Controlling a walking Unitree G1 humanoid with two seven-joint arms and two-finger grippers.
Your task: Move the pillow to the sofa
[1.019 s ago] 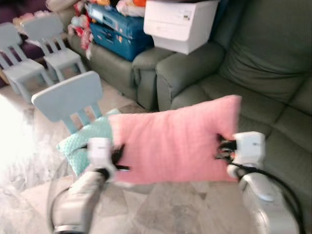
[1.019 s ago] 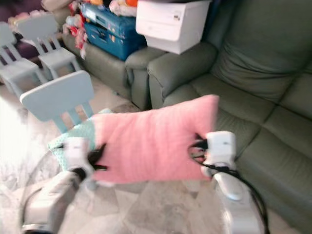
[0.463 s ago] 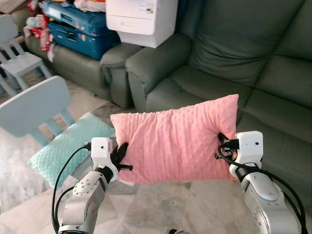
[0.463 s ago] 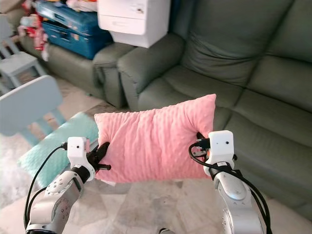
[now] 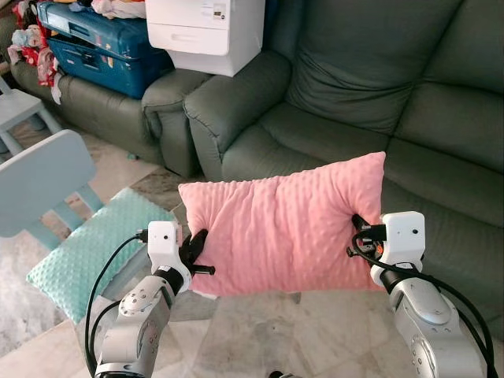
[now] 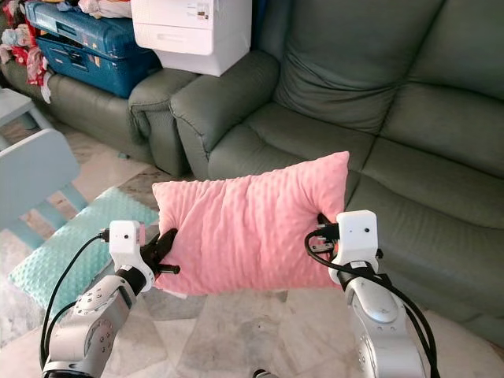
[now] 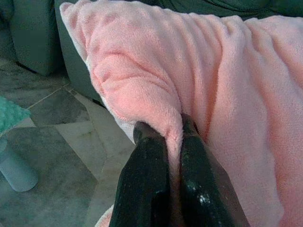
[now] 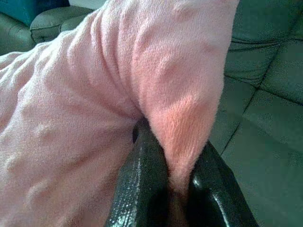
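A pink dotted pillow hangs in the air between my two arms, stretched sideways in front of the dark green sofa. My left gripper is shut on the pillow's left edge, and its black fingers pinch a fold of pink fabric. My right gripper is shut on the pillow's right edge, with its fingers clamped on the corner fold. The sofa's seat cushions lie just beyond and below the pillow.
A teal pillow lies on the seat of a light blue child's chair at the left. A white storage box and blue suitcases sit on the sofa's far left part. Marble floor lies below.
The camera has swung right and nearer the sofa, so the chairs slid left. The pillow stays held between both grippers in the same pose.
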